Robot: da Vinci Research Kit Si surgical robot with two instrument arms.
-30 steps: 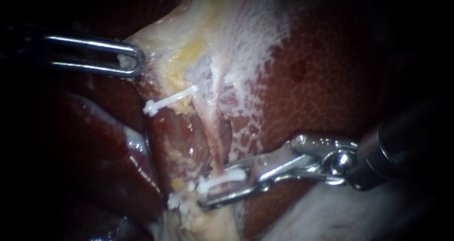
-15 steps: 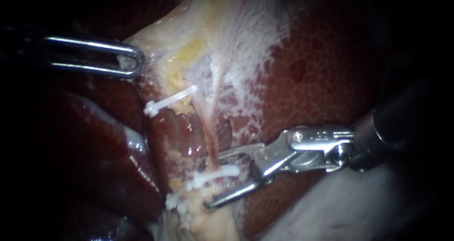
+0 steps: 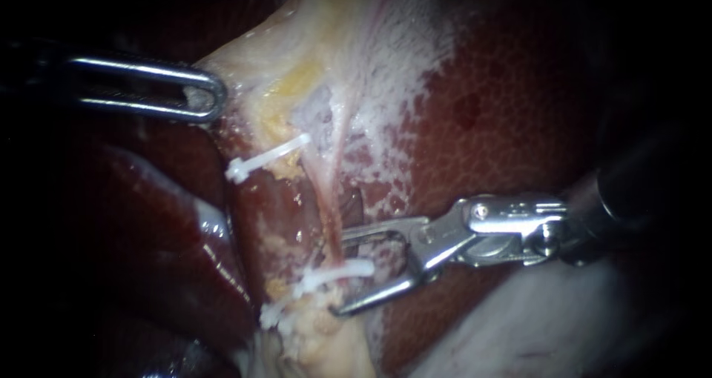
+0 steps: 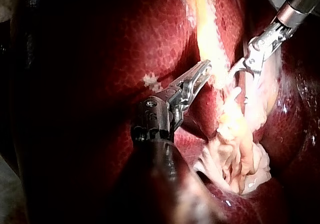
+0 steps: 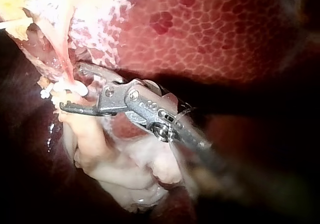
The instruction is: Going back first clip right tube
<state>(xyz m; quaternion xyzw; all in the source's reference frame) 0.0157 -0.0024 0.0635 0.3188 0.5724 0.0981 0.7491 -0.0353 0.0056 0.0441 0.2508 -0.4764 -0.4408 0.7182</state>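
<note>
Liver [image 3: 519,126] as backdrop. Right instrument [image 3: 343,271], lower centre: jaws now apart, were pinched together a second ago, and backed off slightly rightward. Clip looks released, retreat under way. White clip [image 3: 326,280] sits across the thin pink right tube [image 3: 335,226], between the open jaws.

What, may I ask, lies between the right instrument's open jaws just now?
In the endoscope view, the lower white clip on the thin pink tube lies between the right instrument's open jaws.
</note>
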